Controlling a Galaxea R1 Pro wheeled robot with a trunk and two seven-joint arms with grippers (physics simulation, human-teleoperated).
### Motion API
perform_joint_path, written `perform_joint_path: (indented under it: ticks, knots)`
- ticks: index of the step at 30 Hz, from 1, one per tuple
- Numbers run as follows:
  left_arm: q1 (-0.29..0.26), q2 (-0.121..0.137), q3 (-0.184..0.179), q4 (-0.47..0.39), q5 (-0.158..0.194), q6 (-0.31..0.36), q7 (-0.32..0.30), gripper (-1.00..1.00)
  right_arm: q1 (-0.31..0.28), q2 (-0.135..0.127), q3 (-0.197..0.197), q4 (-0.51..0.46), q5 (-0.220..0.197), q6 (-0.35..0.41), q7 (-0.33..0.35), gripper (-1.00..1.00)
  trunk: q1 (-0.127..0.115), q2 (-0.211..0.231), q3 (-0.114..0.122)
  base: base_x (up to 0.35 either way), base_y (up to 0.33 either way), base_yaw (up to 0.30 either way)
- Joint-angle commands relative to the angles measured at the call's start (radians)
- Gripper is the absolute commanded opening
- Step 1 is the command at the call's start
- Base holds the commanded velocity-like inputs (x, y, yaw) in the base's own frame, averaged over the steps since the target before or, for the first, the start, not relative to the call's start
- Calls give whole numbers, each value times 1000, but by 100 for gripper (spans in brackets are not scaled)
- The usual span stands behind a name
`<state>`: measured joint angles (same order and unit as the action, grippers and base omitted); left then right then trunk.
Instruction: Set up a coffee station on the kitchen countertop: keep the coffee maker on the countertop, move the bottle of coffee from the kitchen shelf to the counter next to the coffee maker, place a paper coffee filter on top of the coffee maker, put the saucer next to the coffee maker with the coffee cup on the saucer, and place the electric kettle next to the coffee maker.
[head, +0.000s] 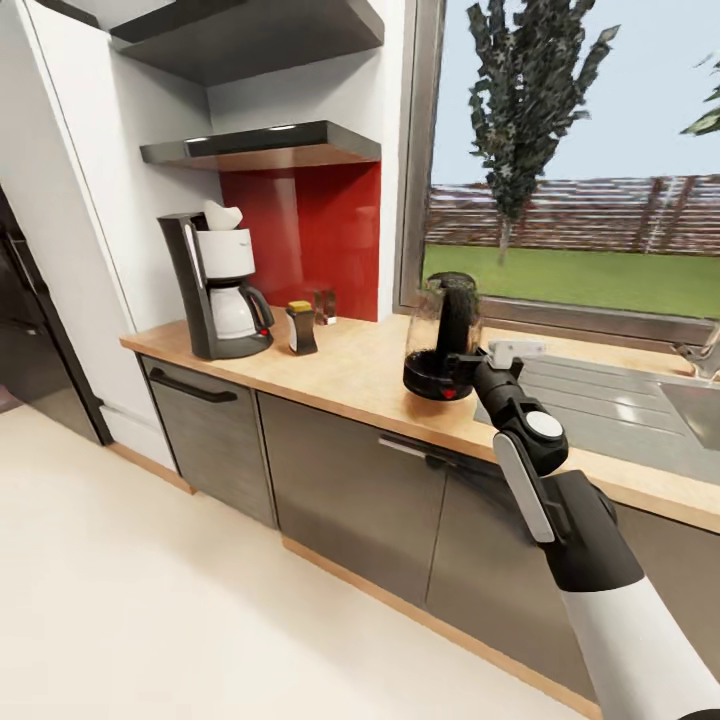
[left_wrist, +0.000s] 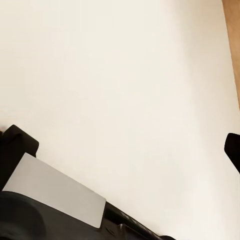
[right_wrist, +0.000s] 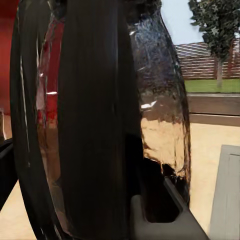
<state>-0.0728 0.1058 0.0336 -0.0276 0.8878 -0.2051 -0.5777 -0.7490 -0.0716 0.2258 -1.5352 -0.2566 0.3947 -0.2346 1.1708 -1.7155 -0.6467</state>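
Holding the kettle by its handle side with my right gripper, the fingers seemingly pinched on the dark handle; the right wrist view is too close to show the contact, so that is a judgement. Kettle stands upright over the counter, near the sink, well apart from the coffee maker. Whether its base touches the wood, I cannot tell.

Filter already sits on top of the coffee maker. Bottle stands just beside it, with a small glassy thing behind.

Left gripper hangs over bare floor, fingers spread wide, holding nothing.

Risks:
- Off-centre grip at the handle could let the kettle tilt or slip.
- Bottle stands in the path; a low sweep could knock it.
- Setting down too close might nudge the coffee maker and unseat the filter.
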Motion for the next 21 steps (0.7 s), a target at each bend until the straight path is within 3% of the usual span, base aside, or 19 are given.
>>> perform_joint_path:
  ticks: [1,21]
  knots:
    - [-1,0,3,2,-3,-3,-4,100,-1,-1,3,-2,-7,3,-11,-100,0,-1,-1,0,0,72]
    - [-1,0,3,2,-3,-3,-4,100,-1,-1,7,-2,-7,6,-10,-100,0,-1,-1,14,22,5]
